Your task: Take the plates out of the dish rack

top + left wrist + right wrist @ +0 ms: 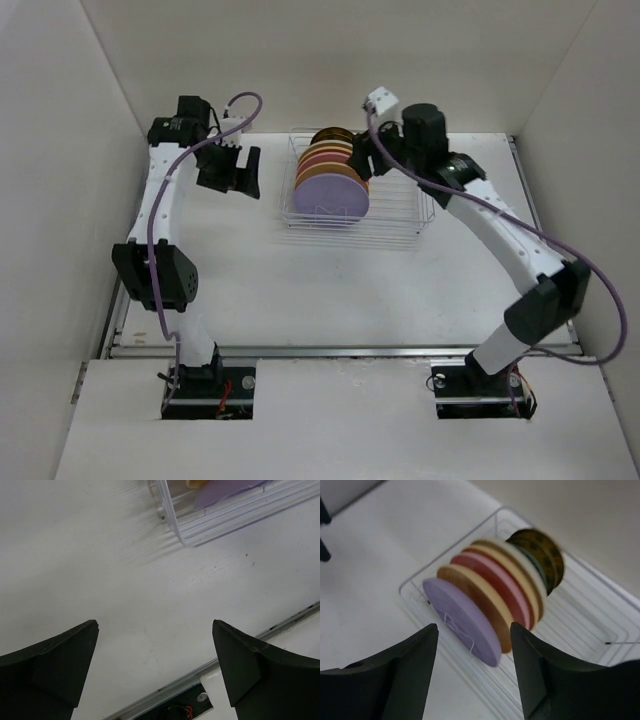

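Lavender plate face-on overhead, slanted from right wrist

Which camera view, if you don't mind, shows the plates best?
The right wrist view: the plates stand side by side, each rim distinct. The top external view mostly shows the front lavender plate; the left wrist view catches only a lavender sliver.

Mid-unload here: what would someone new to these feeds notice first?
A row of colourful plates stands on edge in the dish rack at the far centre, lavender plate nearest the arms. The right pincer hovers by them, jaws apart; the left pincer hangs open over the table left of the rack.
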Tool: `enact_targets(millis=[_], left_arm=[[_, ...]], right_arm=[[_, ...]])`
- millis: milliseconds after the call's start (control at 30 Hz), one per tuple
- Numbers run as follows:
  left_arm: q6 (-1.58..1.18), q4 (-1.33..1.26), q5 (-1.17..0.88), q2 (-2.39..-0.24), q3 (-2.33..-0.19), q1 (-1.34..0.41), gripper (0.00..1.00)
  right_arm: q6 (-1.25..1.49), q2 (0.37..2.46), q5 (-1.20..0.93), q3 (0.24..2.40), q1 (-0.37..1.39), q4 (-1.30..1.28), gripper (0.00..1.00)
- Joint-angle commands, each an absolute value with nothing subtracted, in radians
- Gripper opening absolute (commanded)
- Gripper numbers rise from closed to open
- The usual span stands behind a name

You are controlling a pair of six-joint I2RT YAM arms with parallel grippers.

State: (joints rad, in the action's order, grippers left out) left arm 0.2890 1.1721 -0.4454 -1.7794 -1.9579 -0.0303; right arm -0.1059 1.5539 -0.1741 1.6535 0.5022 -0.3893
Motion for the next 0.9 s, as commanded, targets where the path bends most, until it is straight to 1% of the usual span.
enact_targets(millis=[0, 33, 100, 133, 167, 200, 233, 333, 400, 533, 600, 633, 700, 867], left_arm=[[0.247, 1.148, -0.434, -1.839, -2.012, -0.072, 0.96], [0.247, 1.138, -0.422, -1.857, -2.022, -0.072, 0.95], [0.247, 1.138, -0.397, -1.914, -2.051, -0.109, 0.85], [0.247, 1.138, -0.387, -1.931, -2.051, -0.121, 0.82], [0.247, 1.138, -0.365, -1.948, -2.063, -0.132, 0.77], [0.247, 1.138, -0.365, -1.982, -2.072, -0.153, 0.69], [0.247, 1.138, -0.356, -1.996, -2.072, -0.153, 0.67], [0.235, 1.117, -0.356, -2.04, -2.072, -0.178, 0.67], [0.209, 1.117, -0.356, -2.059, -2.072, -0.178, 0.64], [0.199, 1.108, -0.356, -2.082, -2.072, -0.187, 0.64], [0.199, 1.108, -0.345, -2.091, -2.072, -0.196, 0.62], [0.199, 1.108, -0.333, -2.1, -2.072, -0.207, 0.57], [0.199, 1.108, -0.333, -2.111, -2.072, -0.207, 0.53], [0.19, 1.098, -0.333, -2.111, -2.072, -0.207, 0.53]], right_arm=[[-0.222, 1.698, -0.308, 1.683, 0.544, -0.535, 0.65], [-0.222, 1.713, -0.292, 1.683, 0.545, -0.52, 0.65], [-0.222, 1.736, -0.255, 1.703, 0.557, -0.48, 0.62], [-0.222, 1.752, -0.238, 1.712, 0.566, -0.47, 0.58], [-0.222, 1.752, -0.223, 1.721, 0.566, -0.469, 0.58], [-0.222, 1.762, -0.191, 1.73, 0.566, -0.457, 0.57], [-0.222, 1.763, -0.174, 1.741, 0.566, -0.446, 0.57], [-0.222, 1.782, -0.141, 1.741, 0.566, -0.434, 0.57], [-0.222, 1.801, -0.13, 1.741, 0.566, -0.434, 0.55], [-0.222, 1.832, -0.13, 1.752, 0.566, -0.463, 0.55], [-0.222, 1.822, -0.13, 1.761, 0.577, -0.463, 0.55], [-0.222, 1.809, -0.121, 1.761, 0.577, -0.472, 0.55], [-0.222, 1.78, -0.121, 1.77, 0.577, -0.472, 0.55], [-0.222, 1.752, -0.133, 1.761, 0.586, -0.451, 0.55]])
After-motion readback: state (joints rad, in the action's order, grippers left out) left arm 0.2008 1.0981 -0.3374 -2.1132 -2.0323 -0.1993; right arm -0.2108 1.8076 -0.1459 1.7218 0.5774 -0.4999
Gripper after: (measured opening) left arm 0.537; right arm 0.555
